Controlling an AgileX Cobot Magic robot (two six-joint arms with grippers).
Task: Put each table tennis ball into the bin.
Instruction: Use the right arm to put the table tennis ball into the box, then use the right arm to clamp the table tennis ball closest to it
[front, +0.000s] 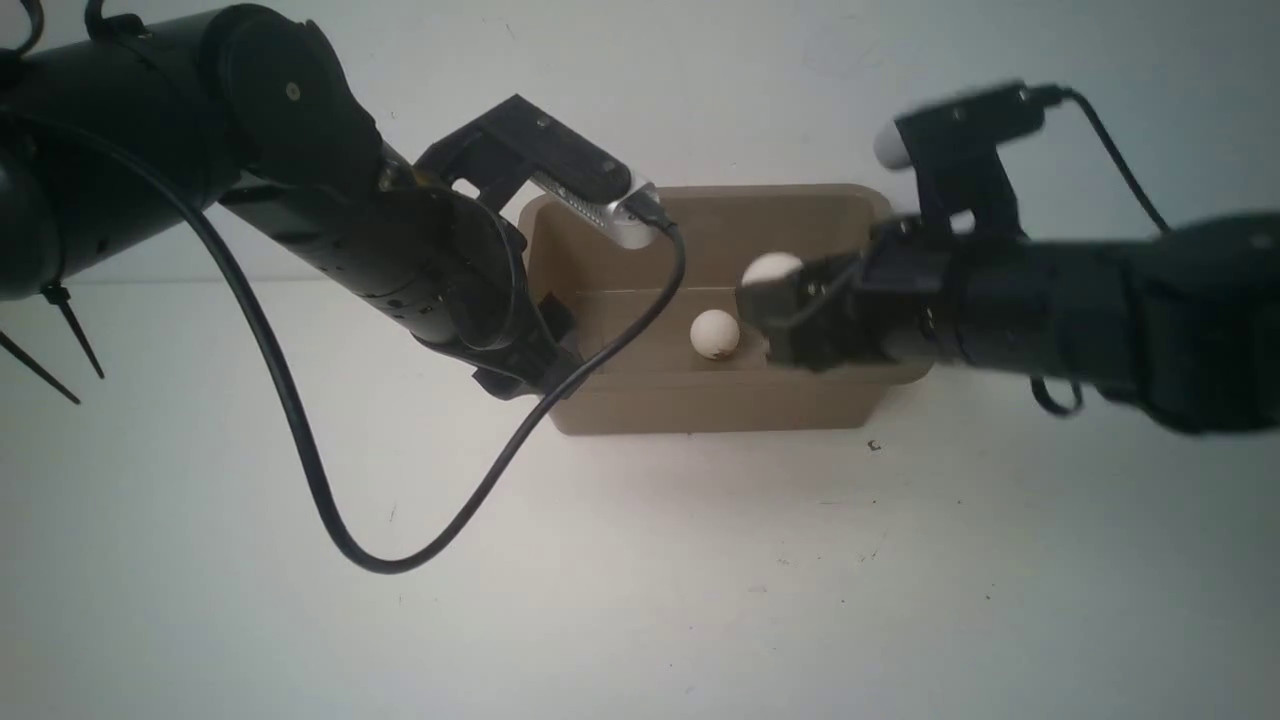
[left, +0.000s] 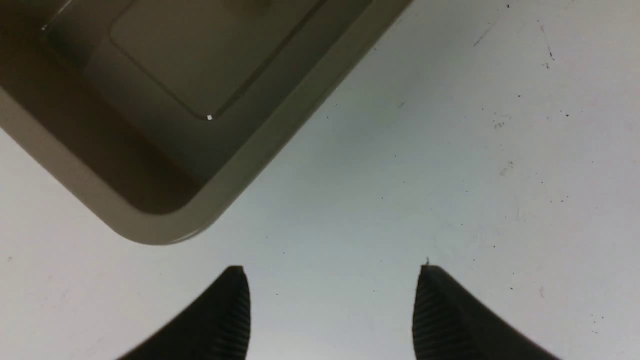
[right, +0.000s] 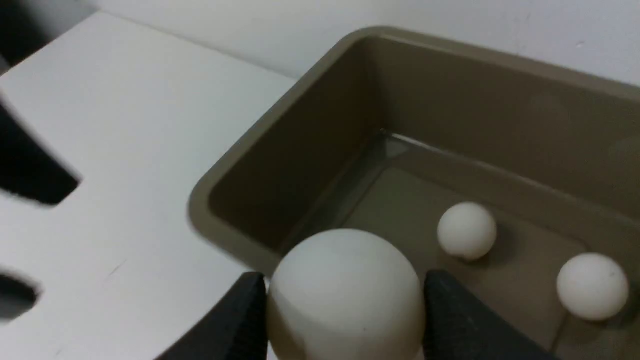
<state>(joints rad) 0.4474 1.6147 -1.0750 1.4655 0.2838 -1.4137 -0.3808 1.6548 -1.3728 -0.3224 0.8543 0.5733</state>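
The taupe bin (front: 700, 410) stands at the middle of the white table. My right gripper (front: 768, 300) is shut on a white table tennis ball (front: 772, 268) and holds it above the bin's right half. The right wrist view shows that ball (right: 345, 295) pinched between both fingers, over the near rim (right: 240, 165), with two more balls (right: 467, 230) (right: 592, 285) lying on the bin floor. Only one lying ball (front: 715, 333) shows in the front view. My left gripper (left: 331, 272) is open and empty, above bare table beside a corner of the bin (left: 260, 150).
A black cable (front: 330, 520) from the left arm loops down over the table in front of the bin. A small dark speck (front: 874, 445) lies near the bin's front right corner. A white wall stands close behind the bin.
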